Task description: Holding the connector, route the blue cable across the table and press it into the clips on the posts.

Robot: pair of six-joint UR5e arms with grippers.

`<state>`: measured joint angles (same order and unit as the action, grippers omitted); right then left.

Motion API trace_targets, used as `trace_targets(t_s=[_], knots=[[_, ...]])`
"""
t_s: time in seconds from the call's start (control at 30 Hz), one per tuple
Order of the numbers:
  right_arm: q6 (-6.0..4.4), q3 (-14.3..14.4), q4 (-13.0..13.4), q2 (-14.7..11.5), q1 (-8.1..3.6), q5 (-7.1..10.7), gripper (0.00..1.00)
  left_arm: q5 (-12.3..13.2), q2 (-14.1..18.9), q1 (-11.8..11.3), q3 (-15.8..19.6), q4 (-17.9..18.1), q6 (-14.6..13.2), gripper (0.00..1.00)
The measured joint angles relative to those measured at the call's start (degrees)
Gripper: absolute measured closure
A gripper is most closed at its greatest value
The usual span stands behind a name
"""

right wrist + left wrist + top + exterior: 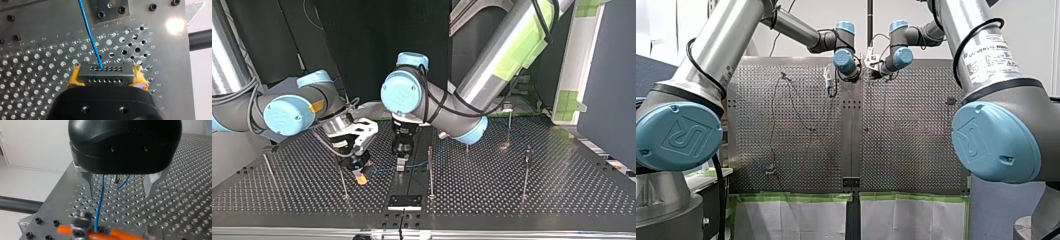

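My right gripper (106, 78) is clamping its yellow pads (74, 76) on the two ends of the grey connector (105, 71). It is holding it low over the table (37, 75), near the table's edge, where a small bolted plate (110, 7) is sitting. Beyond that edge a black bar (200, 40) is showing. The blue cable (90, 35) is leaving a middle hole of the connector and running straight away beside the plate. At my left gripper (119, 195) the jaws are standing apart. The cable is passing between the metal fingers (87, 185), nearer to one of them, and as far as I can see it is touching neither. In the top view both grippers are hanging just beside each other, left of the middle. The posts (430, 172) are standing well apart, so wide stretches of perforated surface are lying between them, mostly at that view's right.
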<state>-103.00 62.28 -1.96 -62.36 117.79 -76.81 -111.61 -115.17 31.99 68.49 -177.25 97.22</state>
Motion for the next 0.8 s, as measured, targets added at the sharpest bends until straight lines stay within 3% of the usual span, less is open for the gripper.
trace_targets(t_s=[0.5,0.8], knots=[[0.01,0.0,0.0,0.0,0.01,0.51,1.0,0.8,-2.9,-1.5,-2.6,0.4,0.6,0.01],[-0.08,0.0,0.0,0.0,0.01,0.6,1.0,-1.1,-3.5,-1.7,-3.4,-0.3,0.4,0.01]])
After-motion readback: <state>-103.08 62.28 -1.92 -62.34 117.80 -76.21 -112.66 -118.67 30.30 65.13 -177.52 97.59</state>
